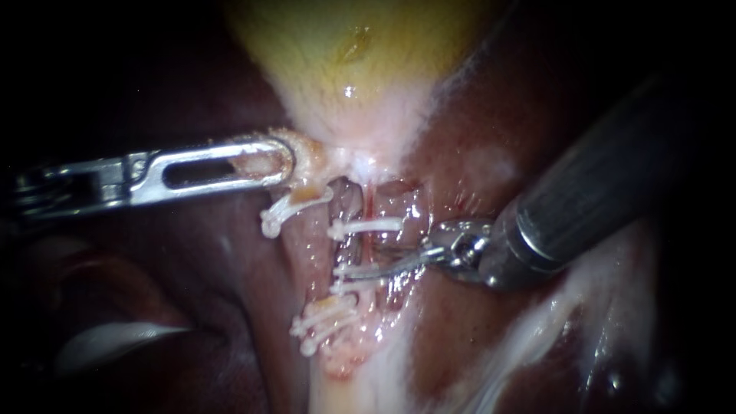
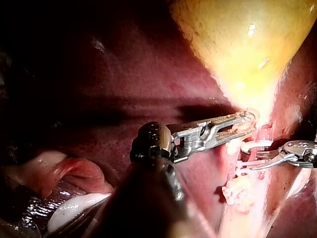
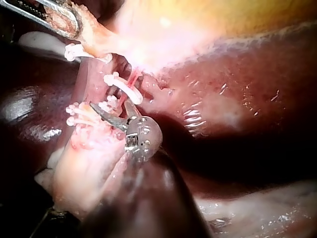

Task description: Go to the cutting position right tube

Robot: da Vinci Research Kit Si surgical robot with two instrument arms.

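The right instrument's pincer (image 1: 356, 269) stands released at the right tube (image 1: 369, 247), thin, soft, slippery, likely best met on bare span between its clips (image 1: 366, 226); beyond that tube the left instrument's pincer (image 1: 280, 162) clenches the neck of the gallbladder (image 1: 345, 69).

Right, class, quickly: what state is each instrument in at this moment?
Left instrument: shut on the gallbladder at its neck.
Right instrument: open, holding nothing.

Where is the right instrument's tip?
In the endoscope view, near centre: the right instrument, entering from the right, has its tip among the white clips below the gallbladder.
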